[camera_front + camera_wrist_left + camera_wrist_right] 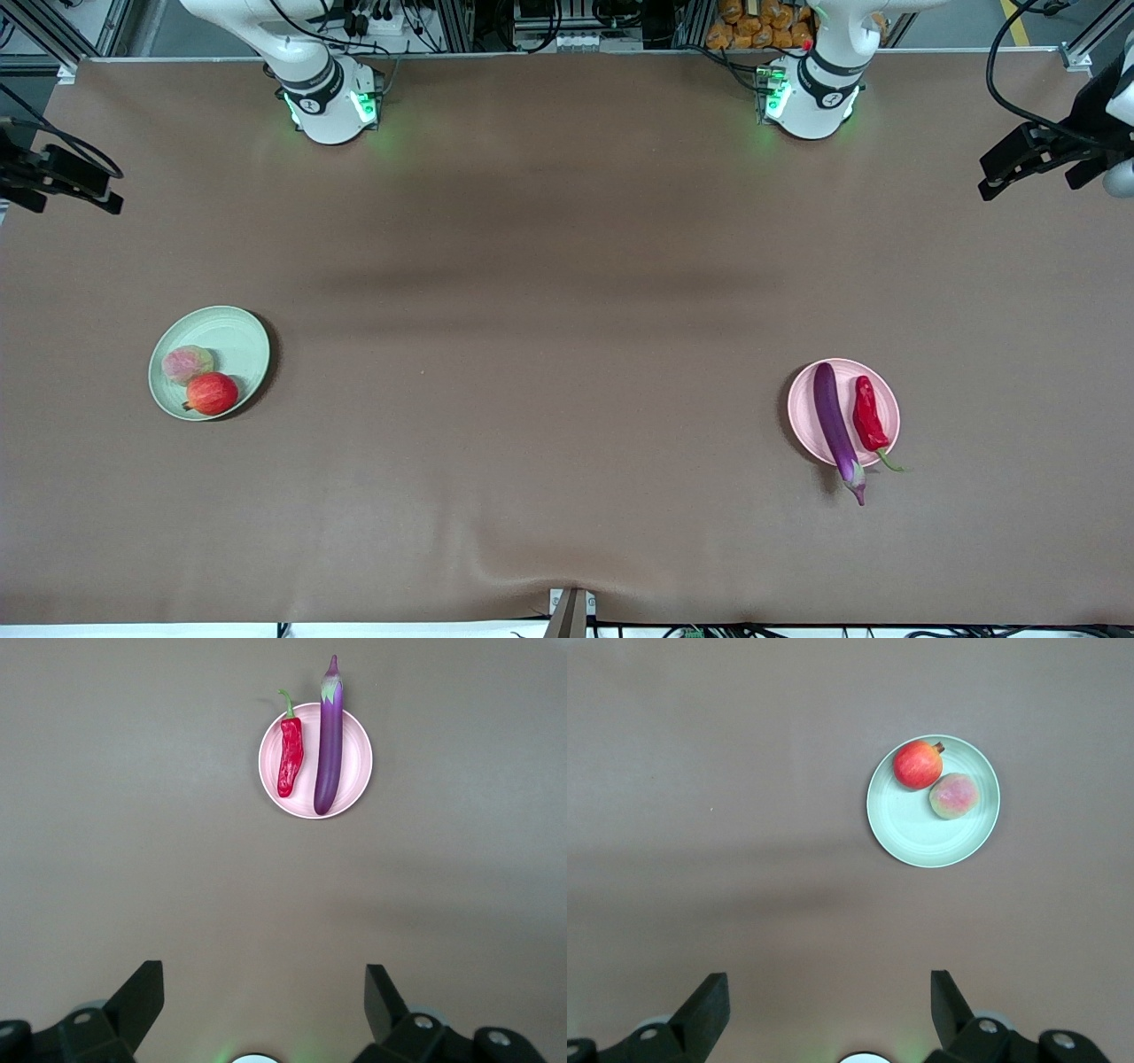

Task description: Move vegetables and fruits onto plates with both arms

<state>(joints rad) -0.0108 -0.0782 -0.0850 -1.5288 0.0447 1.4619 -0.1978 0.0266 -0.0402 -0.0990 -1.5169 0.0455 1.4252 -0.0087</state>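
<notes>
The purple eggplant [836,428] and the red chili pepper [869,415] lie side by side on the pale pink plate [802,408] toward the left arm's end; the eggplant's stem end overhangs the rim. They also show in the left wrist view: eggplant [329,740], chili [290,755], plate [358,757]. The red-orange fruit [213,393] and the yellow-green blushed fruit [187,363] sit on the pale green plate [241,341] toward the right arm's end; the right wrist view shows fruits [918,765] [954,796] and plate [908,828]. My left gripper [264,979] and right gripper [830,988] are open, empty, held high near their bases.
The brown table cover [549,354] spreads between the plates. The arm bases [332,102] [811,97] stand at the table's edge farthest from the front camera. Each gripper shows dark at a side edge of the front view, the left [1032,173] and the right [66,190].
</notes>
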